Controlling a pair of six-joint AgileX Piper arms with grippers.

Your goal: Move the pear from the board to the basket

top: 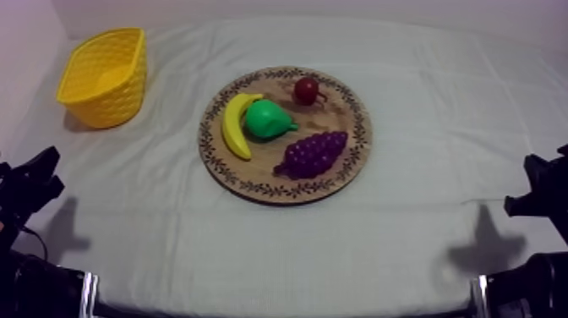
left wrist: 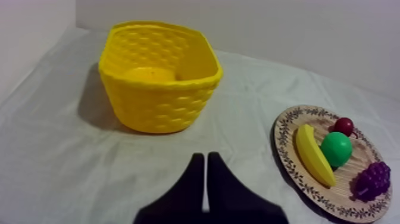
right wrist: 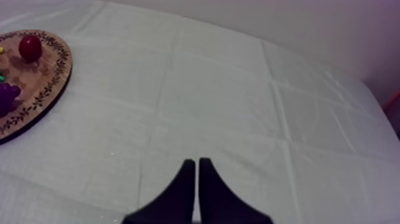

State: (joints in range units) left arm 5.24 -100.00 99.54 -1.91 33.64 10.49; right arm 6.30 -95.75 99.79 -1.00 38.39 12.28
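Observation:
A green pear [top: 269, 118] lies near the middle of the round wooden board [top: 351, 169], between a banana [top: 236, 124] and a bunch of purple grapes [top: 313, 154]. From my left wrist the pear [left wrist: 336, 148] shows on the board [left wrist: 284, 149], well off to the side of my left gripper [left wrist: 205, 159], whose fingers lie together as a narrow wedge. The yellow basket [top: 106, 76] stands at the far left; it [left wrist: 158, 77] is just ahead of that gripper. My right gripper [right wrist: 197, 164] is shut over bare cloth, the board's rim [right wrist: 50, 89] far off. Both grippers, left [top: 34, 178] and right [top: 541, 190], hang raised at the table's sides.
A small red fruit [top: 307, 90] sits at the board's far side. Grey-white cloth covers the table, with open cloth in front of the board and to its right. A pale wall runs behind the table.

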